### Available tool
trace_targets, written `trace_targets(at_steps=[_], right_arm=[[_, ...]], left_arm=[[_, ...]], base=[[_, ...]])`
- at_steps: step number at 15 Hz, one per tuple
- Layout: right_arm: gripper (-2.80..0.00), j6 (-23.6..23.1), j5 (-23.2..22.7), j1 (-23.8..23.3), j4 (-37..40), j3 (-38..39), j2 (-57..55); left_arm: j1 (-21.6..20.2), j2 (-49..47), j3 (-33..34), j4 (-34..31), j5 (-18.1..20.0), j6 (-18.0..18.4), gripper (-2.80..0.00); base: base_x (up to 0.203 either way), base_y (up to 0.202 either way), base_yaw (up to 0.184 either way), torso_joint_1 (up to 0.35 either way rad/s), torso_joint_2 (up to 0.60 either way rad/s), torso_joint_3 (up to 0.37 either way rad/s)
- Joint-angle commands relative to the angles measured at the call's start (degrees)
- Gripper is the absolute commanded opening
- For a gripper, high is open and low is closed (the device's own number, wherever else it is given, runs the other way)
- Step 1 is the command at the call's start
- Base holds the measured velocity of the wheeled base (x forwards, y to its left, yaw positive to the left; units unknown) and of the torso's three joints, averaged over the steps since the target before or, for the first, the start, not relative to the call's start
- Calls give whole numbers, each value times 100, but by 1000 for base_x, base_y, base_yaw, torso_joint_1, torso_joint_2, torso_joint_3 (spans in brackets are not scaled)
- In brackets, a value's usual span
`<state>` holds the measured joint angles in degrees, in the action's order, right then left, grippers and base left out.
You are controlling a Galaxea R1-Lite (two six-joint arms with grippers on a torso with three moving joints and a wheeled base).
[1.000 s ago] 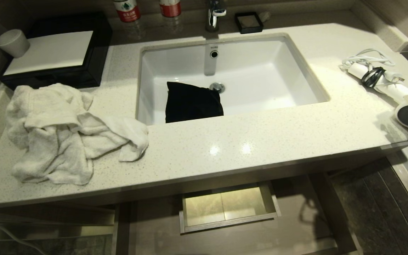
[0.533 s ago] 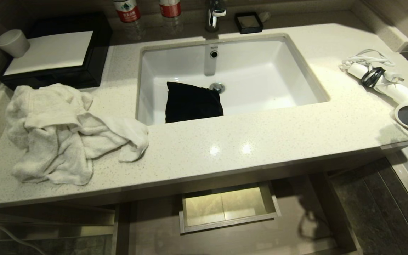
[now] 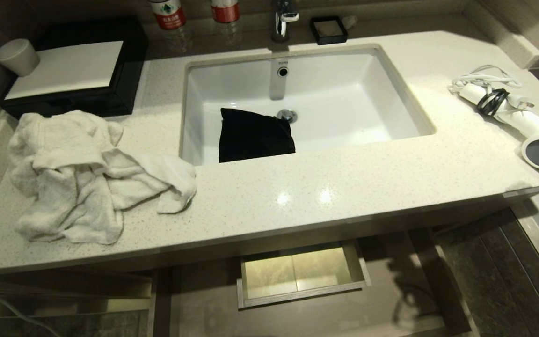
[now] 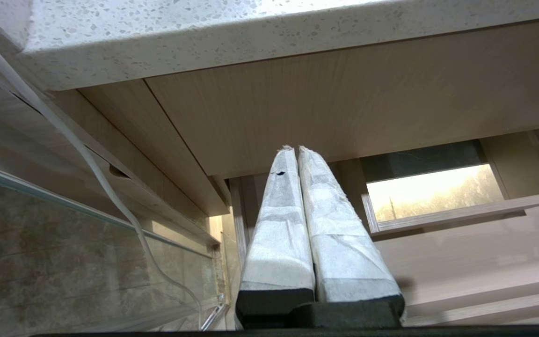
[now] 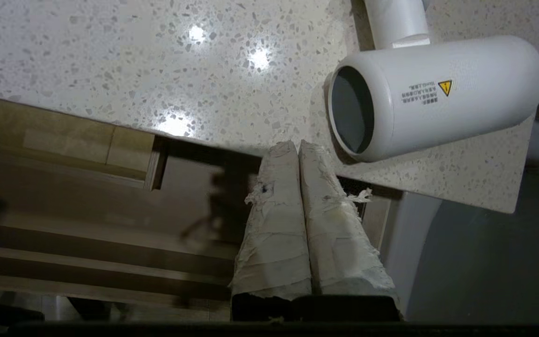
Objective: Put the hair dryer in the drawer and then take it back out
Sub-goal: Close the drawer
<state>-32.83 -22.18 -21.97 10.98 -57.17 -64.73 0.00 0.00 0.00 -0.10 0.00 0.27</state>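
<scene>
Speckled pale stone forms the counter around a white sink, and the hair dryer is seen lying on that counter at its right corner, barrel on its side with the dark round end turned toward the front edge, the handle and bundled cord running away behind it. The right gripper is held off the counter's front edge, just beside and slightly short of the dryer's dark end, with its wrapped fingers pressed together and nothing between them. The left gripper is parked in front of the counter, higher than its top, its fingers likewise closed on nothing. The drawer is pulled out below the counter, off to the side of the right gripper opposite the dryer. The dryer appears to be out of the drawer and released, so the task looks close to finished. If another grasp is wanted, the fingers would first need to be spread, then brought across the barrel near the handle joint rather than the smooth rounded end, where slipping is likely; the cord should be kept clear of the counter edge.
</scene>
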Motion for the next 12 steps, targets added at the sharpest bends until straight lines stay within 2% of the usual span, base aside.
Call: trace_targets(at_steps=[1, 8, 12], right_arm=[[-280, -8, 50, 0, 53, 243, 330], [-280, 59, 73, 8, 79, 350, 540], [-280, 57, 82, 8, 71, 344, 549]], left_arm=[[0, 0, 8, 1, 0, 0, -280], [0, 0, 8, 1, 0, 0, -280], [0, 0, 9, 1, 0, 0, -280]], base=[[0, 0, 0, 0, 0, 0], [0, 0, 0, 0, 0, 0], [0, 0, 0, -34, 142, 95]])
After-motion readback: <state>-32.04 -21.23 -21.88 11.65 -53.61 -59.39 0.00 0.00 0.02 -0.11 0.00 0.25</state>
